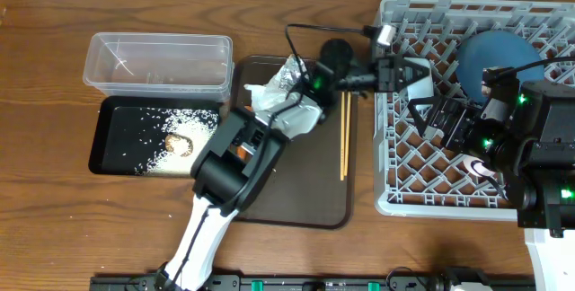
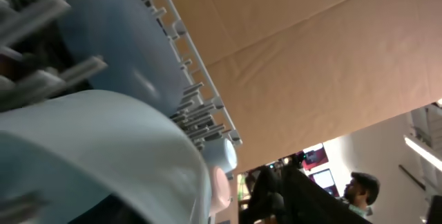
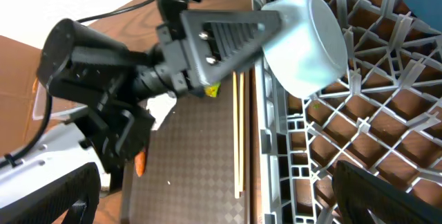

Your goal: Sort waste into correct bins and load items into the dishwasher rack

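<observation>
Left gripper (image 1: 413, 82): you are opening it to let go of the white bowl (image 3: 307, 41), tilted at the left edge of the dishwasher rack (image 1: 404, 199). Right gripper (image 3: 217, 207): spread wide above the rack. Dark blue bowl (image 1: 499, 56): inside the rack. Chopsticks (image 1: 344, 134): just left of the rack.

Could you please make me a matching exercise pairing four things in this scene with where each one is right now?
Things:
1. chopsticks
2. rice grains
3. dark blue bowl
4. white bowl

Places:
A. resting in the grey rack
B. being let go by the left tool
C. on the brown serving tray
D. in the black tray

Pairs: 1-C, 2-D, 3-A, 4-B
</observation>
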Tool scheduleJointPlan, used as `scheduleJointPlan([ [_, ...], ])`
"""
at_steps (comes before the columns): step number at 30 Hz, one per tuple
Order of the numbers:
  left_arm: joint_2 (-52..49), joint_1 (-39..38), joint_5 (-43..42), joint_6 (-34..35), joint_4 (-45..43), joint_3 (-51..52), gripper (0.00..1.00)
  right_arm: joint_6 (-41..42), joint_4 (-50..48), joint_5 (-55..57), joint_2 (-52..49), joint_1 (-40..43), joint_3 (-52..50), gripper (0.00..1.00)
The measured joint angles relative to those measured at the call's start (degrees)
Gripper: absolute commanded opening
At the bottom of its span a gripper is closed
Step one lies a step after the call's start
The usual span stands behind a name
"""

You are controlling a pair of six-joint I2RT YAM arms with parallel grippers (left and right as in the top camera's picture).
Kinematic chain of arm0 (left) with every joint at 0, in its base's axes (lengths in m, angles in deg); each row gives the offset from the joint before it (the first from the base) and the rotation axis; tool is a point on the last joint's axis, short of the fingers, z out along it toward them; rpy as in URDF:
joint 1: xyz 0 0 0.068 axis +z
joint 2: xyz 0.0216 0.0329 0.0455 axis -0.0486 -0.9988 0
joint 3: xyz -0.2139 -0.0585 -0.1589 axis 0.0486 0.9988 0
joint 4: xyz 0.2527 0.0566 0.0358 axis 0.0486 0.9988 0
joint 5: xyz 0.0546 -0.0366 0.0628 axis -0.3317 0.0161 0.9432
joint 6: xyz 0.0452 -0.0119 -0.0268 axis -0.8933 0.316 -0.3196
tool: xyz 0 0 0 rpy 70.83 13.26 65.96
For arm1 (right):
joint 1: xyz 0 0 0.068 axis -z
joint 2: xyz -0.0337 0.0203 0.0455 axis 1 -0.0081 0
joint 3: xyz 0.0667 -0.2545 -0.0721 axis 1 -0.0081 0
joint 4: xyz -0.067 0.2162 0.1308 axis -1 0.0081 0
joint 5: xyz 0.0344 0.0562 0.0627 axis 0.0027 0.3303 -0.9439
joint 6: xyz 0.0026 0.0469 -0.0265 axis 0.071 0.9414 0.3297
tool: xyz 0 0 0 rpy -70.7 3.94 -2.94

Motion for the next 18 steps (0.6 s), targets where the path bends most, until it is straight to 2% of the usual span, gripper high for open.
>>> scheduleJointPlan([
  [2, 0.00, 1.18, -1.46, 0.00, -0.02, 0.00, 0.92, 0.00, 0.00, 0.00, 0.00, 0.00, 0.00, 0.99],
  [3, 0.00, 1.73, -2.34, -0.02, -0.07, 0.00, 0.98, 0.00, 0.00, 0.02, 0.00, 0.00, 0.00, 0.99],
  [12, 0.00, 5.62, -7.23, 0.33, 0.02, 0.00, 0.98, -0.02, 0.02, 0.00, 0.00, 0.00, 0.00, 0.99],
  [18, 0.00, 11.34, -12.15, 0.37, 0.00, 0.00, 0.98, -1.66, 0.02, -0.13, 0.00, 0.00, 0.00, 0.99],
])
